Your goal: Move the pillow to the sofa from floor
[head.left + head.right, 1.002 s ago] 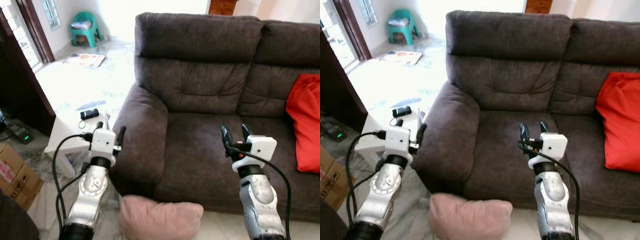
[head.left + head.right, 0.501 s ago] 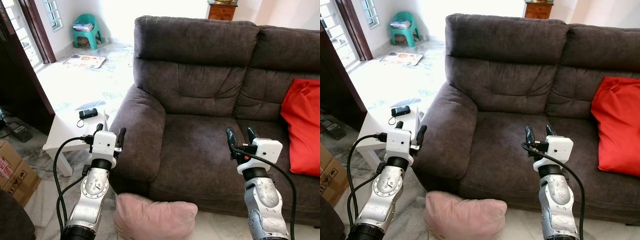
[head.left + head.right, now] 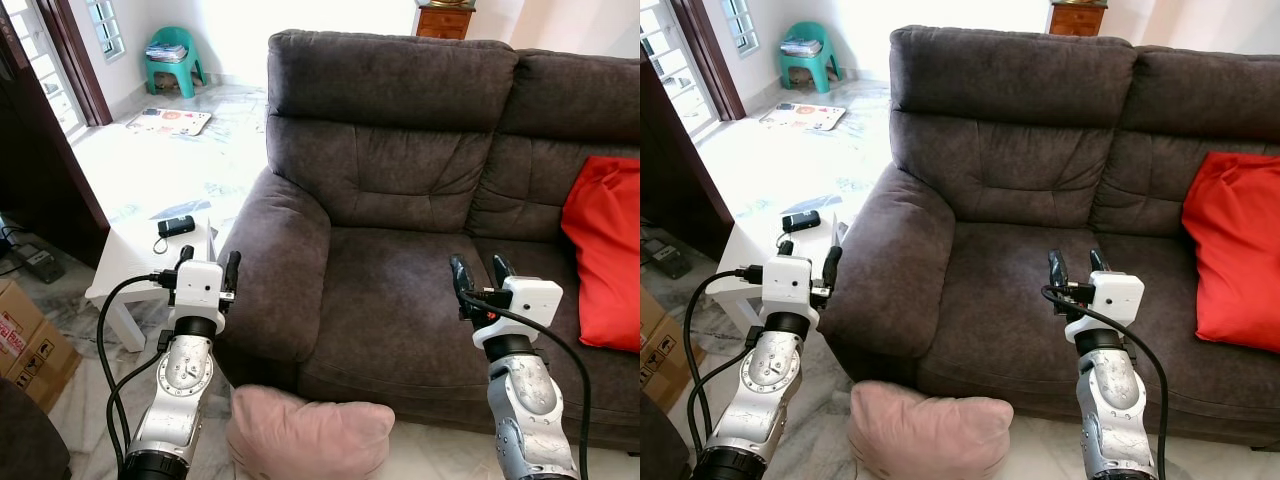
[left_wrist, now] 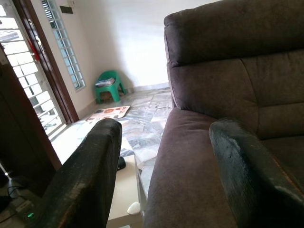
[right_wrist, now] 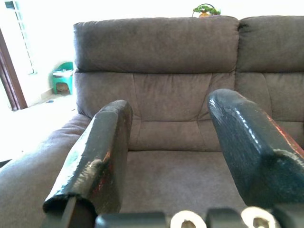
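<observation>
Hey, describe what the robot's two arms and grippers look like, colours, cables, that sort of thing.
Both arms are silver metal with rounded, riveted forearm shells. Each ends in a black collar and a white boxy wrist block. The left gripper and right gripper each have two long black fingers, whose surface looks worn and scuffed up close. Black cables loop from each wrist block back along the arm. The right wrist block shows a small red detail.

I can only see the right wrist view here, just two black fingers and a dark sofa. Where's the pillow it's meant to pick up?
Observer: The pink pillow lies on the floor against the front of the sofa, between the two arms.
Operator: Is either gripper touching it?
Observer: No. The left gripper is raised beside the sofa's armrest, fingers open, holding nothing.
Operator: And the right one?
Observer: The right gripper hovers open over the seat cushion.
Operator: Anything already on the sofa?
Observer: A red cushion leans at its right end.
</observation>
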